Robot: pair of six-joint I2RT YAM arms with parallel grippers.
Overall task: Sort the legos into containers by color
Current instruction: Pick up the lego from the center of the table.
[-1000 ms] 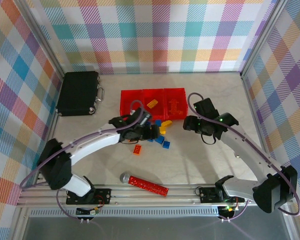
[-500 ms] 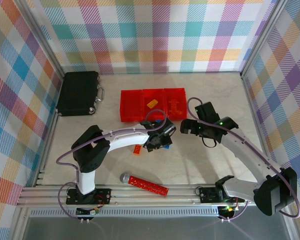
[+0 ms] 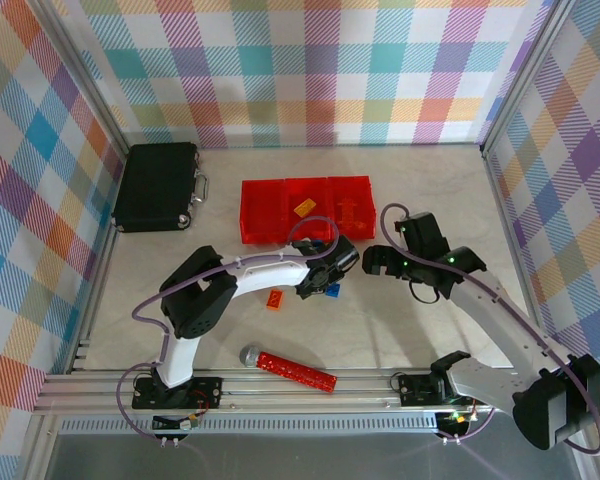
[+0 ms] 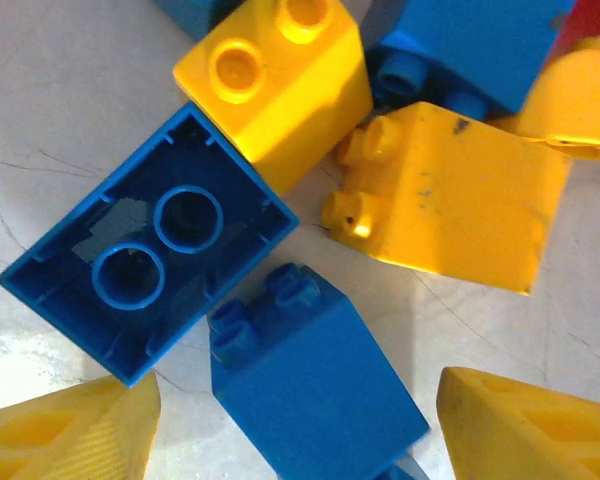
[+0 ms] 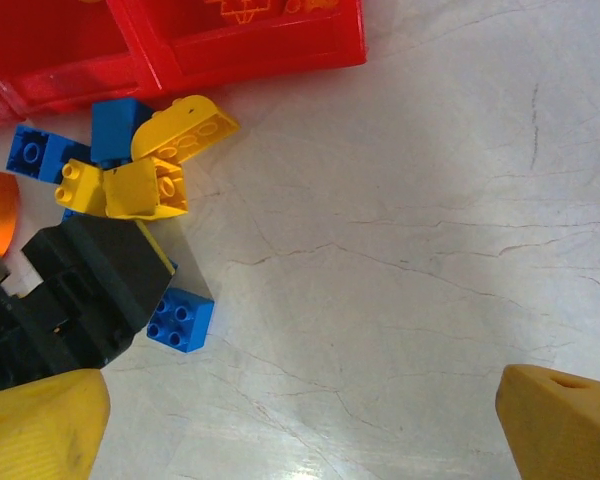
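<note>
The red containers [image 3: 305,208] stand in a row at mid table; a yellow brick lies in the middle bin and an orange piece in the right one. Just in front of them lies a pile of legos. My left gripper [image 4: 300,430] is open and low over the pile. Its yellow fingertips [image 4: 70,430] straddle a blue brick [image 4: 310,390] lying on its side, with gaps on both sides. An upturned blue brick [image 4: 150,270] and yellow bricks [image 4: 275,80] lie beside it. My right gripper [image 5: 300,430] hangs wide open over bare table, right of the pile, holding nothing.
A black case [image 3: 157,186] sits at the far left. A long red studded bar [image 3: 295,370] with a grey ball end lies near the front rail. A lone orange lego [image 3: 275,299] and a blue brick [image 5: 180,320] lie on the table. Plaid walls enclose the table.
My left gripper has swung right and dropped onto the lego pile, its jaws narrowing a little. My right gripper has opened wide and drawn slightly back from the bins.
</note>
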